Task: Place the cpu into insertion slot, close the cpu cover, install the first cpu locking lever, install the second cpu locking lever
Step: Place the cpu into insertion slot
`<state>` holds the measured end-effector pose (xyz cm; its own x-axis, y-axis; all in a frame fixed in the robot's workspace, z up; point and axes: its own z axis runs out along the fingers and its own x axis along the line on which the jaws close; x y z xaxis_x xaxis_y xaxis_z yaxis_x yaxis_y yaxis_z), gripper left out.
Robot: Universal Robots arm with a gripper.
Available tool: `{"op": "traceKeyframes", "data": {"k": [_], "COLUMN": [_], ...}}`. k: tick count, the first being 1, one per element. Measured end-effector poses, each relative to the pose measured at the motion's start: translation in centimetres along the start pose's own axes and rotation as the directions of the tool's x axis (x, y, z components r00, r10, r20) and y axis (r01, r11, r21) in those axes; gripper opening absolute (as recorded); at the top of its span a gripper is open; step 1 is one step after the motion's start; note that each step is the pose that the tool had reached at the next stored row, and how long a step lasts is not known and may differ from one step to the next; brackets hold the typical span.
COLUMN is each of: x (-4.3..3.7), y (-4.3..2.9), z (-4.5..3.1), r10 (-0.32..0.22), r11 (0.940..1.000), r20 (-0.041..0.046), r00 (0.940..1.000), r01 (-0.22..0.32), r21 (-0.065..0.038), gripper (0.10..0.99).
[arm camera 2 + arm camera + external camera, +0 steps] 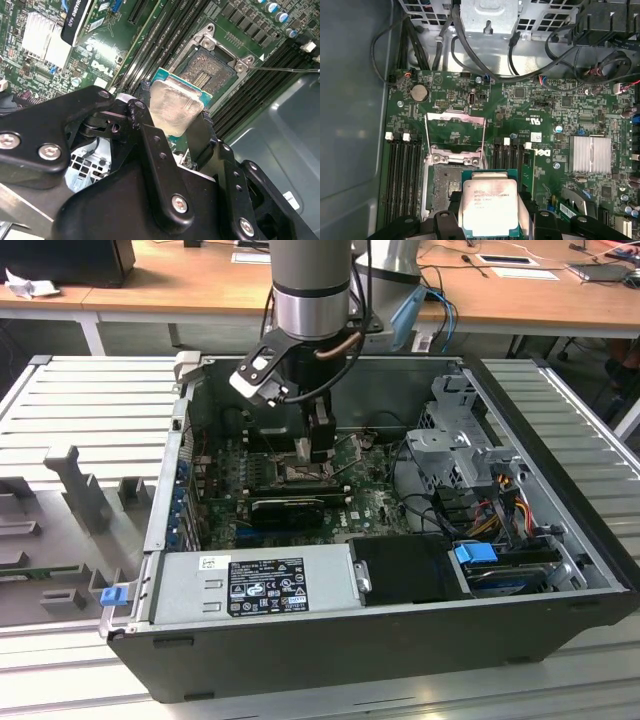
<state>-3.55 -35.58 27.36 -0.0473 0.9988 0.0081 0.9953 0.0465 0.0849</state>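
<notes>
Clamped in the black two-finger gripper (173,120): the small flat square silver-grey cpu (175,100). Held low inside the open dark-grey computer case (350,660), over the dark-framed square insertion slot (444,186), hiding part of it; touching or apart, cannot tell. Beyond the slot, swung open over green circuit board (545,102): the thin silver-grey hinged cpu cover (455,116).
</notes>
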Motion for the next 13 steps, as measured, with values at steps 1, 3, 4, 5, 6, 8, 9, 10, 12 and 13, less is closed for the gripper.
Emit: {"op": "traceKeyframes", "data": {"k": [1, 3, 4, 5, 6, 8, 9, 10, 12, 13], "x": [0.04, 0.14, 0.17, 0.19, 0.19, 0.19, 0.19, 0.20, 0.23, 0.24], "y": [-0.04, -0.11, -0.11, -0.11, -0.13, -0.15, -0.15, -0.15, -0.15, -0.15], "z": [0.29, 0.82, 0.97, 1.08, 1.19, 1.36, 1.38, 1.41, 1.46, 1.48], "r10": [0.012, 0.023, 0.023, 0.023, 0.023, 0.023, 0.023, 0.023, 0.023, 0.023], "r11": [0.9999, 0.9997, 0.9997, 0.9997, 0.9997, 0.9997, 0.9997, 0.9997, 0.9997, 0.9997], "r20": [0.0009, 0.0019, 0.0019, 0.0020, 0.0018, 0.0021, 0.0023, 0.0023, 0.0021, 0.0021], "r00": [0.9999, 0.9997, 0.9997, 0.9997, 0.9997, 0.9997, 0.9997, 0.9997, 0.9997, 0.9997], "r01": [-0.012, -0.023, -0.023, -0.023, -0.023, -0.023, -0.023, -0.023, -0.023, -0.023], "r21": [0.000, 0.000, 0.000, 0.000, 0.000, 0.000, 0.000, 0.000, 0.000, 0.000], "gripper": [0.525, 0.525, 0.525, 0.525, 0.525, 0.525, 0.525, 0.525, 0.525, 0.525]}}
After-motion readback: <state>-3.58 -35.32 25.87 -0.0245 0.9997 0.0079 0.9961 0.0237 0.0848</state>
